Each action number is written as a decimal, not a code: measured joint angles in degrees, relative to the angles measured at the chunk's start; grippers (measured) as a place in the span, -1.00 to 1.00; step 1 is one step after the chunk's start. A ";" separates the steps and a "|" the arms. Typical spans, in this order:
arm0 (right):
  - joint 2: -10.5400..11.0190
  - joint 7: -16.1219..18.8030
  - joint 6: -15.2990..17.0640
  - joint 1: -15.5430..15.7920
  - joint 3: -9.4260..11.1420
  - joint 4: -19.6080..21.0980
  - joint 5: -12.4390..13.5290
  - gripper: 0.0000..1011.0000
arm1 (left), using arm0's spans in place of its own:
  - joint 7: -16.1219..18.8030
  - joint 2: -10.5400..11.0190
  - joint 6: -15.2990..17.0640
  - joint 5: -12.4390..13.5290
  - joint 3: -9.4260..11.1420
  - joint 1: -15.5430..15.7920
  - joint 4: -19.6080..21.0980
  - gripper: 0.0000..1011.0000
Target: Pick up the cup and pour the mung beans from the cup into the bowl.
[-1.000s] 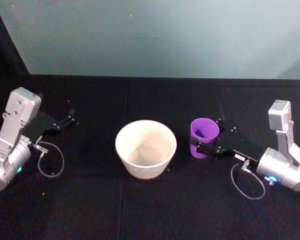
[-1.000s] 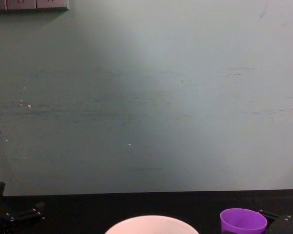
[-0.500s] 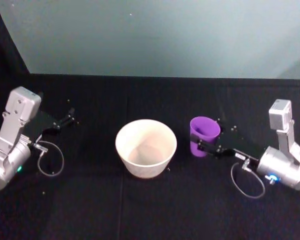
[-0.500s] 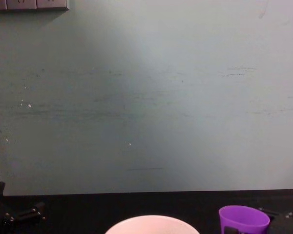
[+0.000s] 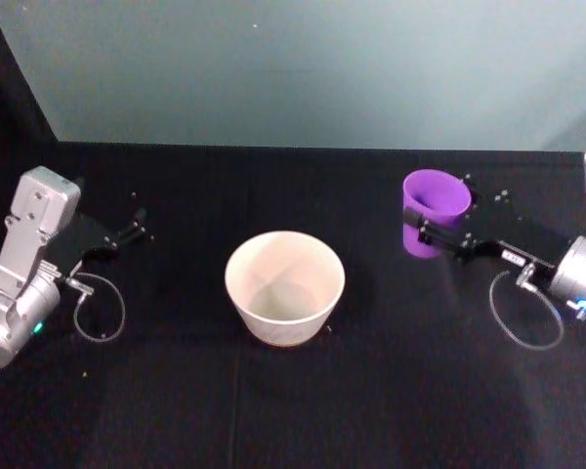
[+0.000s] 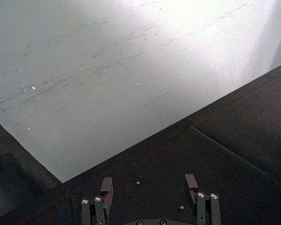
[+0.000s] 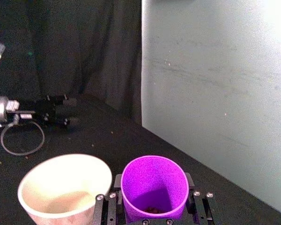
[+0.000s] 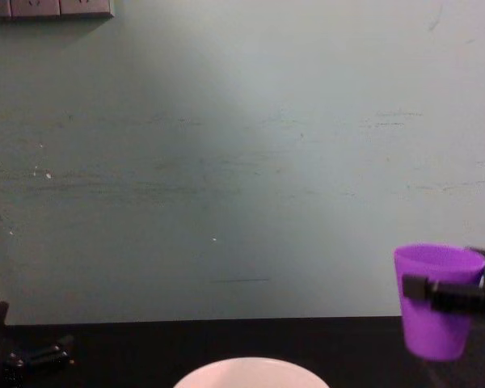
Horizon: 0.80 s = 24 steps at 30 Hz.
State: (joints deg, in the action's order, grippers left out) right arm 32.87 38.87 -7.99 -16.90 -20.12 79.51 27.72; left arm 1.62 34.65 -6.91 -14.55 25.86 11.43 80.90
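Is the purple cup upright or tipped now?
Upright: the cup, gripped by the right end effector, has its mouth facing up and level.

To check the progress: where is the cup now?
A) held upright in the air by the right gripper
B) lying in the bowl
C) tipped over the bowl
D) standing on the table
A: the right gripper clamps the cup, upright and clear of the table, beside the bowl.

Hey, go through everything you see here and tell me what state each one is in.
cup: upright, raised off the table, clamped by the right tool
mung beans: at the cup's bottom, not yet poured
bowl: upright on the table, no beans inside
right tool: shut on the cup
left tool: open, empty, parked left
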 joint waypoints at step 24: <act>6.04 -4.60 10.44 0.25 1.73 14.64 2.90 0.46 | 0.00 0.00 0.00 0.00 0.00 0.00 0.00 0.98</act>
State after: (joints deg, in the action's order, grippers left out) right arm 38.91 34.27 2.46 -16.65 -18.39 94.15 30.62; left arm 1.62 34.64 -6.91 -14.55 25.86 11.43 80.90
